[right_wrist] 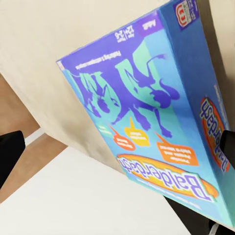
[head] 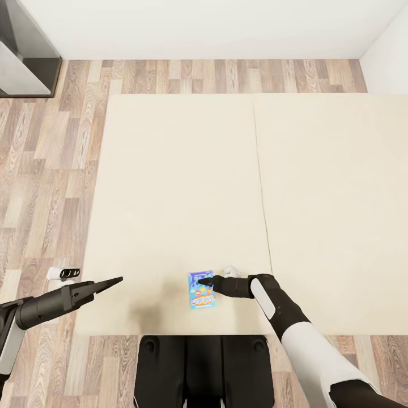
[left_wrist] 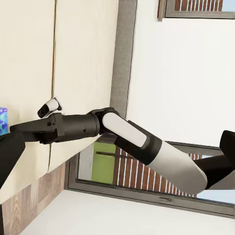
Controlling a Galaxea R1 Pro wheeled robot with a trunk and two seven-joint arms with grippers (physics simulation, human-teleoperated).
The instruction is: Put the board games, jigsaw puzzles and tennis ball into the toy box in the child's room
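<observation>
My right gripper sits at the near edge of the bed, its tips on the small blue board game, though I cannot tell whether its jaws are clamped on the box or just touching it. My left gripper hovers over the bed's near left corner, well apart from the game, jaws wide open.

even, bright light; sharp renders; faint soft shadow on the bed.
</observation>
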